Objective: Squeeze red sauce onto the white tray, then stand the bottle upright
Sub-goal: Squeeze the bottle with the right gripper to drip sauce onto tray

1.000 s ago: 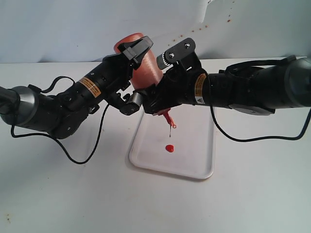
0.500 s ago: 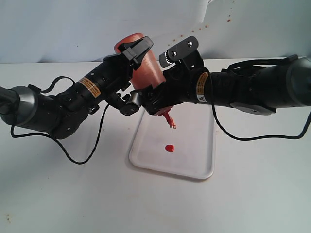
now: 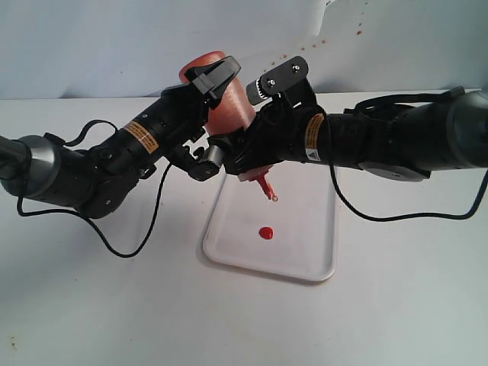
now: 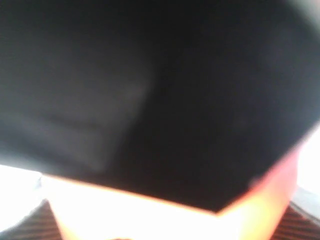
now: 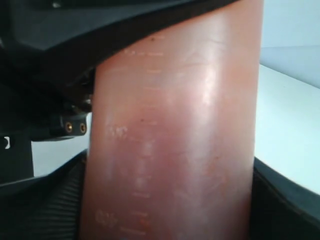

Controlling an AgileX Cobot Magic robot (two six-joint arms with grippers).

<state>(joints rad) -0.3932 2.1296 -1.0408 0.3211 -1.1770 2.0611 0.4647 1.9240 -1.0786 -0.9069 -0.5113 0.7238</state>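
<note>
The bottle (image 3: 227, 107) hangs upside down and tilted above the white tray (image 3: 305, 255), its red nozzle (image 3: 264, 185) pointing down at it. A small round blob of red sauce (image 3: 266, 232) lies on the tray below the nozzle. My left gripper (image 3: 211, 85) is shut on the bottle's raised base end. My right gripper (image 3: 248, 151) is shut on the bottle's lower part near the nozzle. In the right wrist view the orange-red bottle wall (image 5: 175, 140) fills the space between the dark fingers (image 5: 42, 200). The left wrist view is dark and blurred, with only a bright orange strip of bottle (image 4: 150, 215).
The tray lies on a white tabletop (image 3: 114, 305), with a pale wall (image 3: 114, 46) behind. Black cables (image 3: 152, 221) trail from both arms over the table. Both arms cross above the tray's far end.
The thin strand of sauce that hung from the nozzle a second ago is gone. The right wrist has shifted slightly; the bottle and blob stay about where they were.
</note>
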